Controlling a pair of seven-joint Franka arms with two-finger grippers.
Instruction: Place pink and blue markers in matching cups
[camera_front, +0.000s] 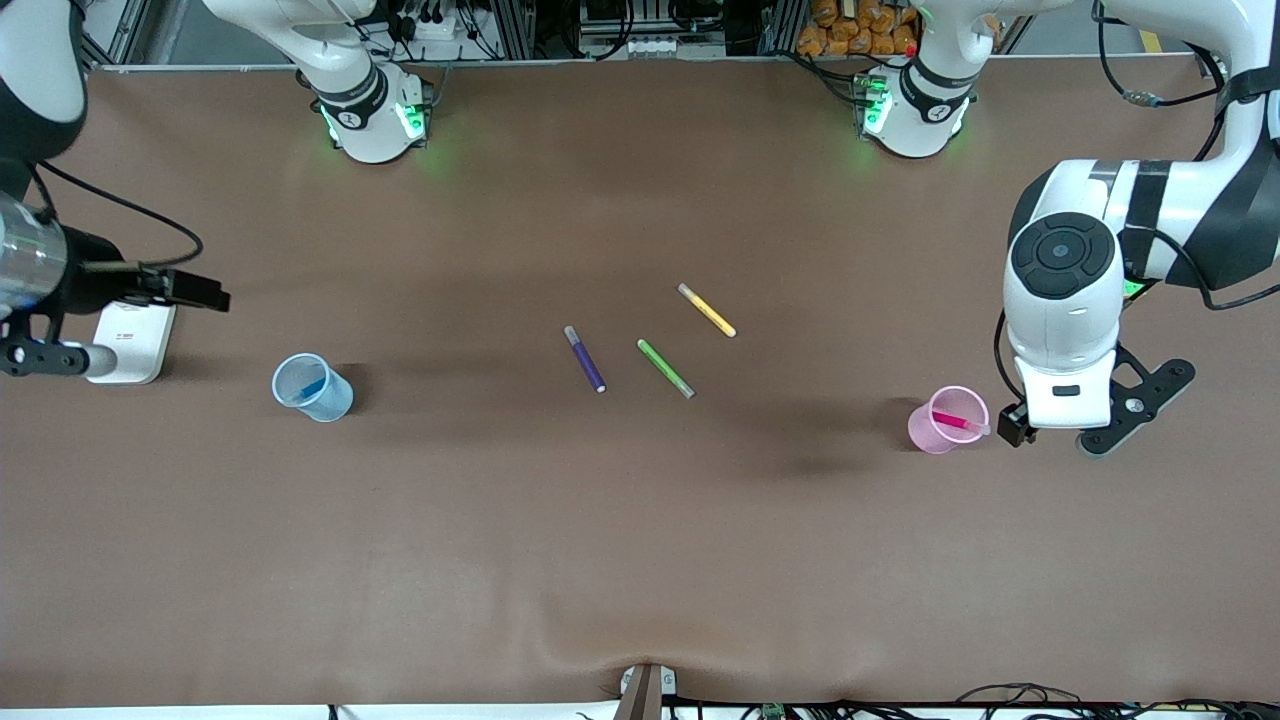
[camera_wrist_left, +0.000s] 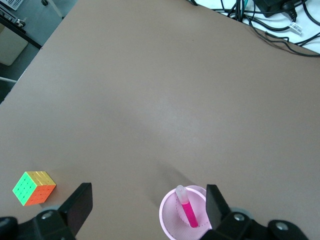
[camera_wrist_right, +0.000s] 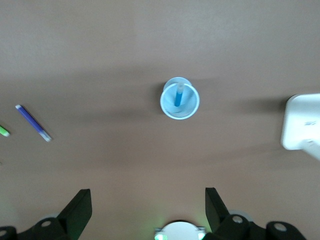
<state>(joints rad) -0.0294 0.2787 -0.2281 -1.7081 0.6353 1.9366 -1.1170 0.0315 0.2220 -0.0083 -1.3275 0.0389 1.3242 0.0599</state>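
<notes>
Front view: the brown worktop (camera_front: 640, 560) fills the frame. At lower right the pink cup (camera_front: 945, 421) stands with the pink marker (camera_front: 958, 423) leaning inside it, its pale end poking over the rim. The left pincer (camera_front: 1050, 432) hangs just beside that cup, toward the left arm's end of the worktop; the bulky white wrist covers most of it here, so only a dark bracket and one finger tip show. In the left wrist picture both dark fingers (camera_wrist_left: 80, 204) stand spread wide with nothing between them, and the cup's lower part is cut off by the bottom edge. A colourful puzzle cube (camera_wrist_left: 34, 188) sits at lower left of that picture, out of sight in the front view.

At middle left of the front frame the blue cup (camera_front: 313, 387) holds the blue marker (camera_front: 310, 388), seen dimly through the cup wall. The right pincer (camera_front: 200, 293) is up at the left edge, mostly in view, above a white box (camera_front: 133, 342); the right wrist picture shows its fingers (camera_wrist_right: 77, 209) splayed apart and empty, high over the worktop.

In the centre lie a purple pen (camera_front: 585, 358), a green pen (camera_front: 666, 368) and a yellow pen (camera_front: 707, 310), apart from one another.
</notes>
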